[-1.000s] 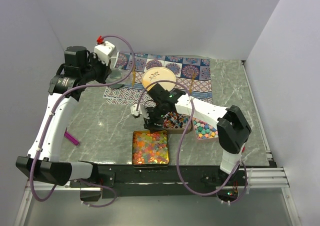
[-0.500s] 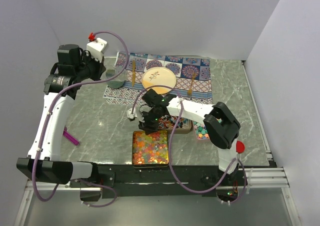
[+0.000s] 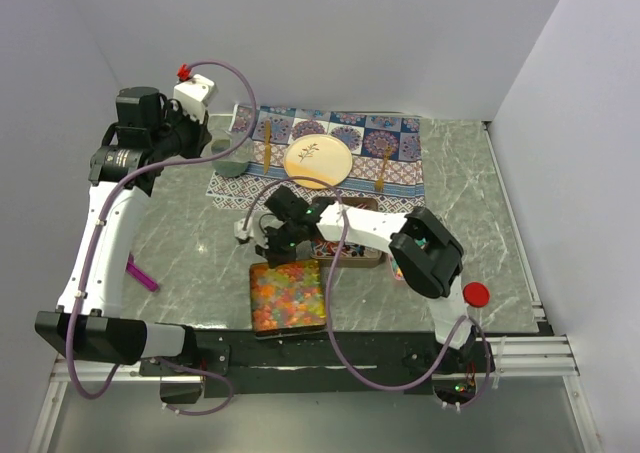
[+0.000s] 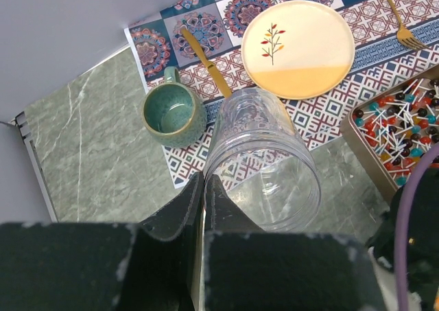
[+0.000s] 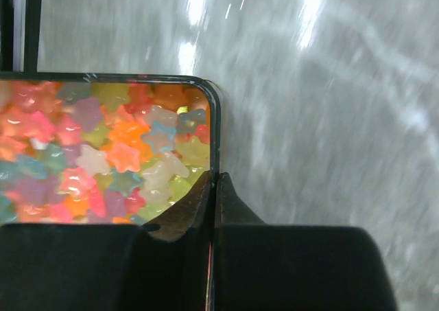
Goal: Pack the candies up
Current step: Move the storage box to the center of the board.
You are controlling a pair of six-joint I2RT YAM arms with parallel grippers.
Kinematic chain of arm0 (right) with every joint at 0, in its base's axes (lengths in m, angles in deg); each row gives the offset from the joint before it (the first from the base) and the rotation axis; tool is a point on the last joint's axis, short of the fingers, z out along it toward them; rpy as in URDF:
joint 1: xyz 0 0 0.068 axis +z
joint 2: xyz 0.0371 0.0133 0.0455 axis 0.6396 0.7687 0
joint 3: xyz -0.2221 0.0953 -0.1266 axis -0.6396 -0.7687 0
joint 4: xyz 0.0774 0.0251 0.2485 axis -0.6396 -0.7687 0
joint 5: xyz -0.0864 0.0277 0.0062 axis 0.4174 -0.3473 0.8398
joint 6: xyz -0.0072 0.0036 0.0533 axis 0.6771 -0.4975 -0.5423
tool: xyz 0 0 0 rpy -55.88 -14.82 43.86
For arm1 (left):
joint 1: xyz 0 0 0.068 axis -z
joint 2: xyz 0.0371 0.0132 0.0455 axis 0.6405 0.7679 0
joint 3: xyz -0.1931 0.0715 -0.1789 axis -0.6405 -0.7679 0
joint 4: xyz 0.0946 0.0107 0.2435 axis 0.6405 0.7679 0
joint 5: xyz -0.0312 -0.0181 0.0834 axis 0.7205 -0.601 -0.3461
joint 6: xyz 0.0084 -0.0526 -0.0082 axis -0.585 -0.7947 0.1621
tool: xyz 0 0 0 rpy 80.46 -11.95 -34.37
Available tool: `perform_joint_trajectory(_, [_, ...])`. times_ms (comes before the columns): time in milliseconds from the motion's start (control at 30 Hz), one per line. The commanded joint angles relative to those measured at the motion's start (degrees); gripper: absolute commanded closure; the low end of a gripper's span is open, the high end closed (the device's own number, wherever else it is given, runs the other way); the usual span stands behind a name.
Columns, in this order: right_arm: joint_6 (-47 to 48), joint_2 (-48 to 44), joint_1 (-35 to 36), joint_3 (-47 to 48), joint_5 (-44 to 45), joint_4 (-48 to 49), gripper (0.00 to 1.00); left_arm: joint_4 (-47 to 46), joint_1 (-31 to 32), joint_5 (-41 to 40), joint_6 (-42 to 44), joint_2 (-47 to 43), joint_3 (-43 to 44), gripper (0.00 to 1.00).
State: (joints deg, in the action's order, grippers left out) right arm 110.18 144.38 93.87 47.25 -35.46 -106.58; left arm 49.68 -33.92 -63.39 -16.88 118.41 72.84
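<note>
right gripper [image 5: 214,186] pinched narrow on rim of dark-rimmed square metal tin [image 5: 110,76] | pastel star-shaped candies [image 5: 103,160] fill tin, blurred | left gripper [image 4: 204,182] clamps clear plastic jar [image 4: 267,153] wall; jar indistinct in top view, fingertips hidden there

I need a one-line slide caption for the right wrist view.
The right claw pinches the rim of a tray of star-shaped candies on a marble table.
</note>
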Motion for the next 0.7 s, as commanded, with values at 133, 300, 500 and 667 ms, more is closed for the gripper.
perform_joint_trajectory(133, [-12.0,3.9,2.0,6.8,-1.4,16.7,1.0,-0.8,-0.1,1.5,0.0,-0.3,1.9,0.96])
perform_joint_trajectory(300, [-11.2,7.0,2.4,10.1,3.0,19.9,1.0,-0.9,0.0,1.9,-0.4,0.5,2.3,0.96])
perform_joint_trajectory(500, [-2.1,12.5,-0.8,18.3,6.8,11.5,1.0,-1.8,-0.1,2.9,-1.1,1.1,1.9,0.96])
perform_joint_trajectory(667, [2.1,22.4,-5.8,38.9,7.2,-4.6,1.0,-1.5,-0.1,4.1,-0.5,0.9,1.5,0.96])
